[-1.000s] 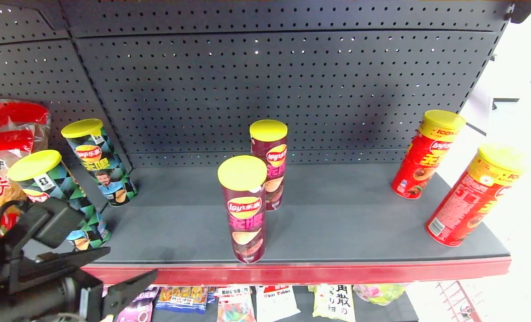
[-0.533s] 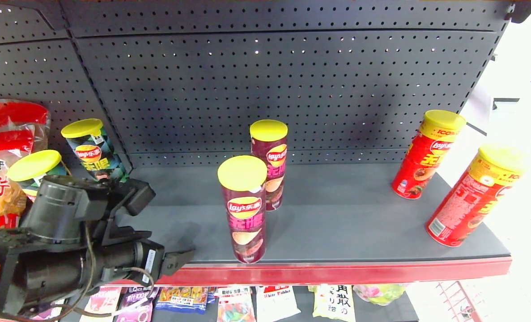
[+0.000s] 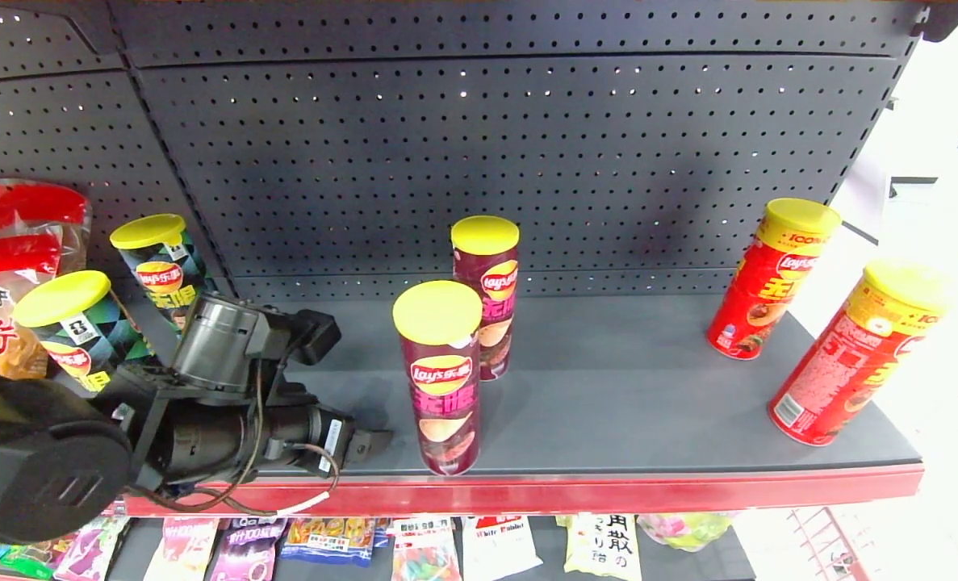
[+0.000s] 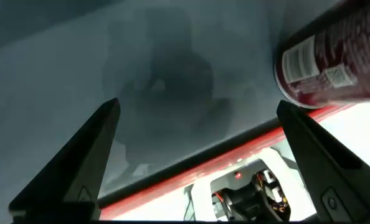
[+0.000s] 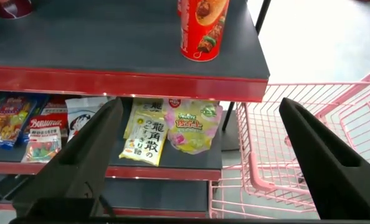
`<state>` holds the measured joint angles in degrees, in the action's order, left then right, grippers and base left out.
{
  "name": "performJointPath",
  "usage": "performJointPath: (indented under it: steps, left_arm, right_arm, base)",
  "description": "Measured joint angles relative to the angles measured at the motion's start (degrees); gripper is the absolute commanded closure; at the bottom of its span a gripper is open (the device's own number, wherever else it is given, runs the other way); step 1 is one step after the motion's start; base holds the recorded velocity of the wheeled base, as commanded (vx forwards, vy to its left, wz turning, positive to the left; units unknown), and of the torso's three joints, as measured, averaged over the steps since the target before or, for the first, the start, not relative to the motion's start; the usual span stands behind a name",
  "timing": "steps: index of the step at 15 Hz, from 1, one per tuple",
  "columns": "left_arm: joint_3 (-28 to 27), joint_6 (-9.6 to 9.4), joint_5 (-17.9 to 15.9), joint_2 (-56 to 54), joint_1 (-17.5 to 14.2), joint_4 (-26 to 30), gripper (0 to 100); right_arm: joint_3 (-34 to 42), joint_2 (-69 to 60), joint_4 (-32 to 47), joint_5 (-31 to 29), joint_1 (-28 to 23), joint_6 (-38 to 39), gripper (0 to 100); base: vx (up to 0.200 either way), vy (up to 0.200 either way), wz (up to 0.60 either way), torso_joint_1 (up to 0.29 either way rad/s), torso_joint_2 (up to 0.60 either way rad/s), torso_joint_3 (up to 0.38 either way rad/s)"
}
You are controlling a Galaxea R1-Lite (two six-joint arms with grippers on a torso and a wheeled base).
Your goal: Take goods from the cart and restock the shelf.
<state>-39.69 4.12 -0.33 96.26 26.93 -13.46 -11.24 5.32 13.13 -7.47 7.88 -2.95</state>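
The left gripper (image 4: 197,140) is held low over the near edge of the shelf (image 3: 608,387), just left of the near purple can (image 3: 445,379). A small gap is seen between them. Its fingers (image 4: 94,158) are spread wide apart, and nothing is held between them.

The right gripper (image 5: 200,155) is held in front of the right end of the shelf. Its fingers are spread apart too, and nothing is held. The pink wire cart (image 5: 284,155) is seen beyond it, to the right, and nothing is seen inside it.

Six cans are stood upright on the shelf. A far purple can (image 3: 487,298) is placed just behind the near one. Two red cans (image 3: 769,278) are stood at the right end, one far and one near. Two green cans (image 3: 176,290) are stood at the left end, and the near one is partly hidden by the left arm. Snack bags (image 5: 149,134) are laid on the lower shelf.
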Motion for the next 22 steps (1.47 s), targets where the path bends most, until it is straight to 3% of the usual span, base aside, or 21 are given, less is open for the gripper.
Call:
performJointPath:
  steps: [5, 22]
  left_arm:
    - [-2.12, -0.05, -0.02, 4.24, 0.74, -3.45, 0]
    - [-6.42, 0.00, -0.05, 8.01, 3.36, -3.64, 0]
  right_arm:
    - [0.24, 0.00, -0.02, 0.04, 0.02, -0.02, 0]
    - [0.16, 0.11, -0.05, -0.10, 0.00, 0.09, 0]
  base:
    - [0.000, 0.000, 0.00, 0.000, 0.00, 0.000]
    - [0.000, 0.000, 0.00, 0.000, 0.00, 0.000]
